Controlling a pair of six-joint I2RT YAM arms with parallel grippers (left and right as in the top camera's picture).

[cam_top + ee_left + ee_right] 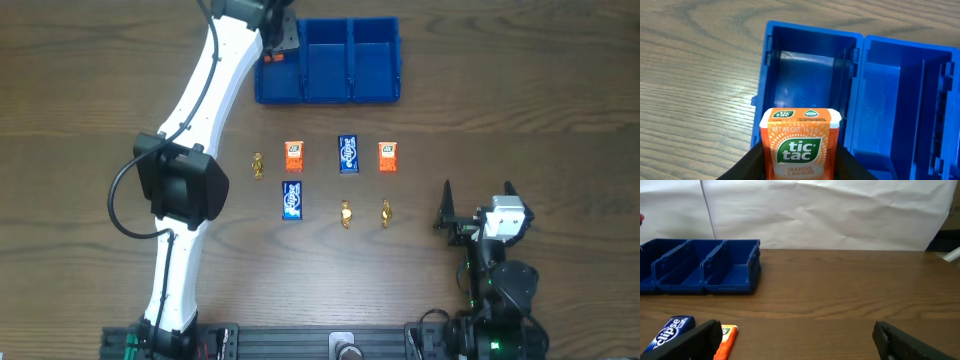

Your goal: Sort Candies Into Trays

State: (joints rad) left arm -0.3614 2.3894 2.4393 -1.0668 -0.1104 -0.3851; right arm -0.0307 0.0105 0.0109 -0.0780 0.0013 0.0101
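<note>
My left gripper (279,42) is shut on an orange mint box (801,145) and holds it over the leftmost compartment (807,75) of the blue three-compartment tray (327,92). On the table lie two more orange boxes (294,156) (388,157), two blue gum boxes (348,154) (292,200) and three gold-wrapped candies (258,165) (346,214) (386,212). My right gripper (478,195) rests open and empty near the table's front right, to the right of the candies. Its wrist view shows a blue box (670,330) and an orange box (728,334) close by.
The tray's middle and right compartments (374,50) look empty. Bare wooden table (520,110) stretches right of the tray and candies. A white backdrop (830,210) stands behind the table's far edge.
</note>
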